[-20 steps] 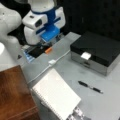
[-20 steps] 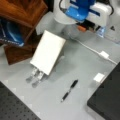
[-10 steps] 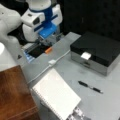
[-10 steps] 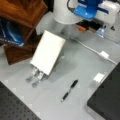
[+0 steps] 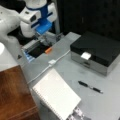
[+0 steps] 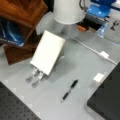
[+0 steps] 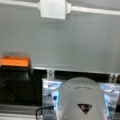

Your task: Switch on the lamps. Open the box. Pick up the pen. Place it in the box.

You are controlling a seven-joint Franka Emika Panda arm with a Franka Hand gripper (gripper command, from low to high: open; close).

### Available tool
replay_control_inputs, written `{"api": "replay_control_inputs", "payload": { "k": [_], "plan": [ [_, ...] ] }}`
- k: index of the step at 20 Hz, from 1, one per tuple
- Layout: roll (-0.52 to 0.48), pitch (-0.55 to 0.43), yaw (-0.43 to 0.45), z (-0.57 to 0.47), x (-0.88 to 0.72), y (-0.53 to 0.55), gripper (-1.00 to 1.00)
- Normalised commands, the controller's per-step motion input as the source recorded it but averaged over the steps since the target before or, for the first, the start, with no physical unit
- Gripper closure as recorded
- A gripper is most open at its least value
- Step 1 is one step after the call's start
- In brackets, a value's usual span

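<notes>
gripper (image 5: 44, 37) by orange switch (image 5: 48, 50), fingers' state we cannot tell | box (image 5: 96, 51) shut, well apart | pen (image 5: 90, 86) on tabletop (image 5: 75, 72), far off; we judge it light, stiff, slippery, best gripped mid-barrel

- The gripper (image 5: 44, 37) hangs low at the table's far edge in a front view, over a dark recess with an orange switch (image 5: 48, 50) just beside it.
- A white cable (image 5: 42, 71) with an inline block (image 5: 52, 62) crosses the grey table (image 5: 67, 72) between that edge and the rest of the surface.
- The tilted white panel (image 5: 56, 96) blocks the near side.
- Open tabletop surrounds the pen (image 5: 90, 87), which lies apart from the closed box (image 5: 96, 51) and from the panel.
- A wooden cabinet (image 5: 13, 95) walls off a front view's left.
</notes>
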Motion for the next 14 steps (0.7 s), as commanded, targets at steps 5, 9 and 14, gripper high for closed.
{"api": "replay_control_inputs", "payload": {
  "k": [5,9,14],
  "plan": [
    [0.025,-0.069,-0.020,-0.16,-0.25,0.18,-1.00],
    [0.017,-0.042,-0.040,-0.20,-0.14,0.15,-1.00],
    [0.063,-0.103,-0.050,-0.21,-0.09,0.14,-1.00]
  ]
}}
